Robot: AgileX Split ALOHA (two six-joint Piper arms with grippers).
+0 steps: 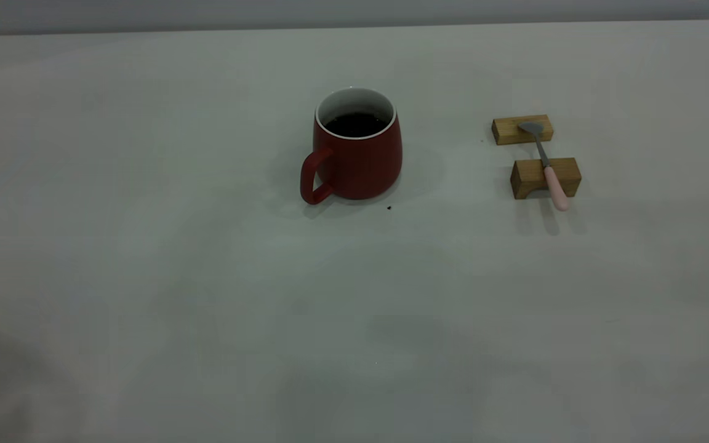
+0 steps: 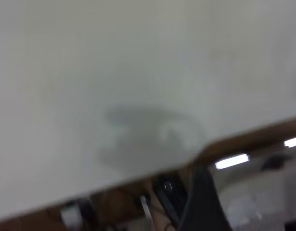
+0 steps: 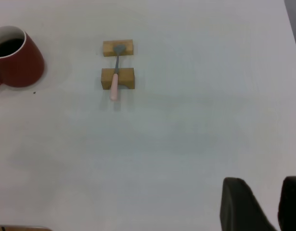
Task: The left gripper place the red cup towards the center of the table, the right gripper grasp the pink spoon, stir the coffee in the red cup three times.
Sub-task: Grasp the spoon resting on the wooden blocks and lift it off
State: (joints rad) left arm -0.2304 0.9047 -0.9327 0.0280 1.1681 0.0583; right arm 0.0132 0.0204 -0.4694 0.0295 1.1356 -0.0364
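Observation:
The red cup stands upright near the middle of the table, its handle turned toward the front left. Dark coffee fills the cup's lower part. To the cup's right, the pink spoon lies across two wooden blocks, its metal bowl on the far one and its pink handle overhanging the near one. Neither gripper shows in the exterior view. In the right wrist view my right gripper is open and empty, well away from the spoon and the cup. A dark blurred part of my left gripper hangs over the table's edge.
The far wooden block and the near wooden block carry the spoon. A tiny dark speck lies just in front of the cup. The left wrist view shows the table edge with lights and clutter beyond it.

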